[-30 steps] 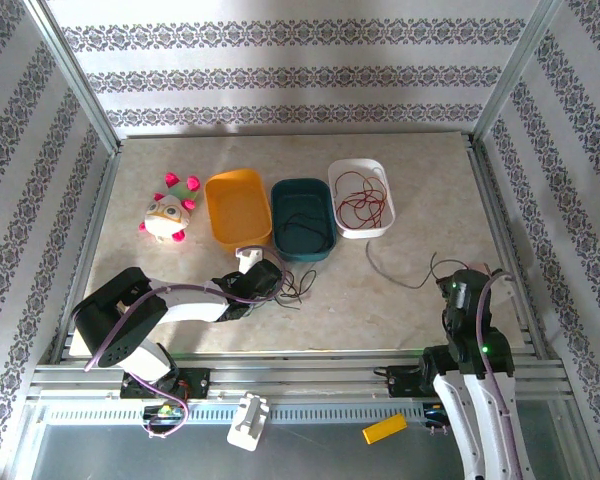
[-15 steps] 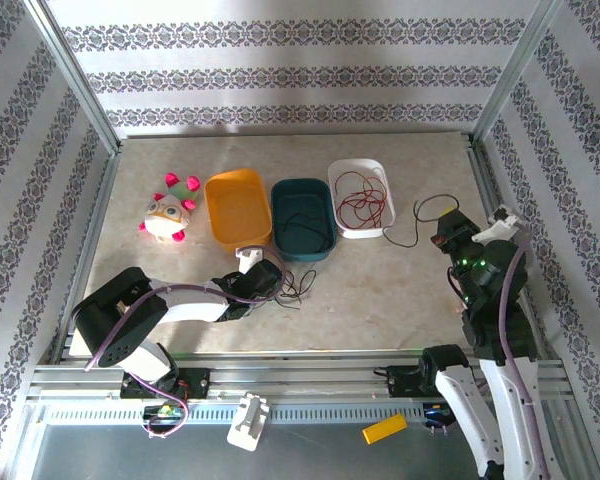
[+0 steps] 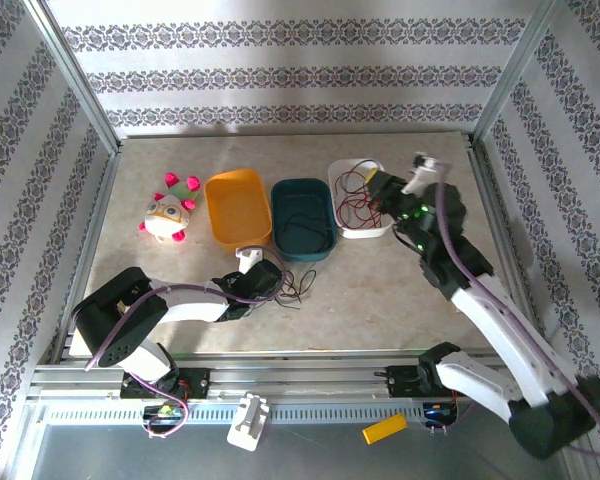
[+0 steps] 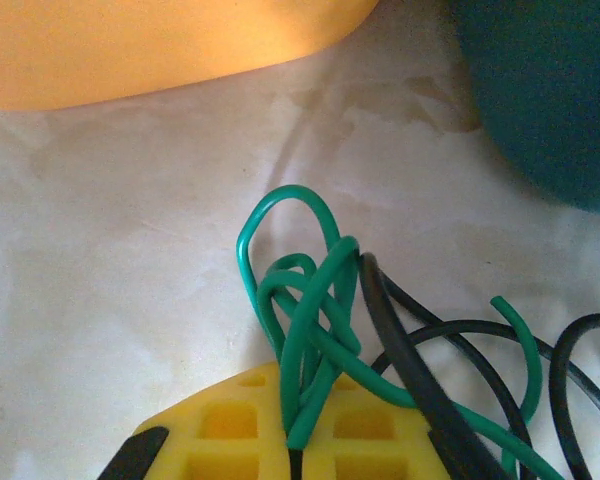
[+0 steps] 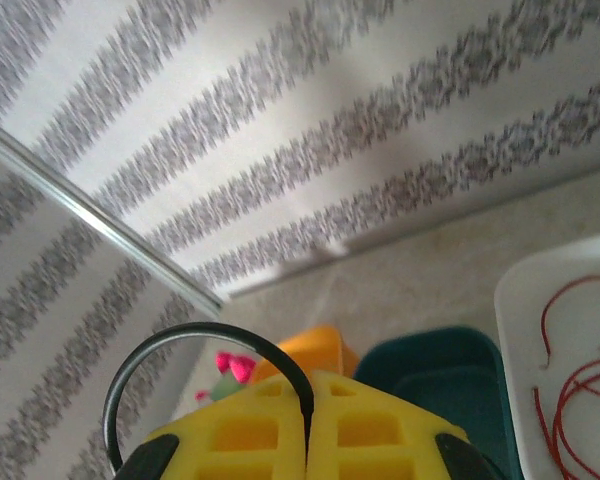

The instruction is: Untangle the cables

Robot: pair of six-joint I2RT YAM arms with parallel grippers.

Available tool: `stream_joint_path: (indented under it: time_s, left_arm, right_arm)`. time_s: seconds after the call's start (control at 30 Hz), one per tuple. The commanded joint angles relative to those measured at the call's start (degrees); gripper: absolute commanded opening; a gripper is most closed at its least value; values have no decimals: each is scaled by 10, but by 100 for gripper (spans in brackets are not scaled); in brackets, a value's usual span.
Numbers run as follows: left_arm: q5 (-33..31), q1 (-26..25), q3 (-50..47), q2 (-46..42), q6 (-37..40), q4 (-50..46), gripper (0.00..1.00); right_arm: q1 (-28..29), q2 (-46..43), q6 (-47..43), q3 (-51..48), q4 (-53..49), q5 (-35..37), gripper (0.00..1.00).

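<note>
While the left gripper (image 3: 263, 281) rests low on the table (image 3: 380, 290), just in front of the orange tray (image 3: 237, 207) and teal tray (image 3: 302, 218), its jaws are clamped on a knot of green cable (image 4: 310, 310), with black cables (image 4: 412, 370) crossing beside it. The right gripper (image 3: 380, 188) hangs above the white tray (image 3: 360, 232), where red cables (image 3: 365, 205) lie, and its jaws are pinched together on 1 black loop (image 5: 195, 328). We judge these wires light, springy and slippery, quick to snag. We would take hold on a free end or an open loop, clear of the knot. The left wrist view shows us green winding through green; the top view shows us the 3 trays side by side.
</note>
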Motion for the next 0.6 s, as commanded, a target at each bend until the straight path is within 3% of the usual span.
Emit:
stream_joint_path:
  time_s: [0.0, 0.13, 0.27, 0.43, 0.5, 0.53, 0.57]
  left_arm:
    - [-28, 13, -36, 23, 3, -90, 0]
    - [-29, 13, -37, 16, 3, -95, 0]
    - [-30, 13, -36, 12, 2, -103, 0]
    - [-35, 13, -41, 1, -2, -110, 0]
    - [-36, 13, -43, -3, -3, -109, 0]
    - [-35, 13, -43, -3, -3, -110, 0]
    - [-35, 13, -43, -4, -3, -109, 0]
  right_arm:
    - [24, 63, -26, 14, 40, 14, 0]
    - [46, 171, -41, 32, 30, 41, 0]
    - [46, 292, -24, 101, -57, 25, 0]
    - [43, 383, -5, 156, -113, 6, 1]
    - [38, 405, 4, 168, -118, -13, 7]
    - [35, 415, 7, 174, -118, -23, 15]
    - [34, 422, 6, 181, -119, -31, 31]
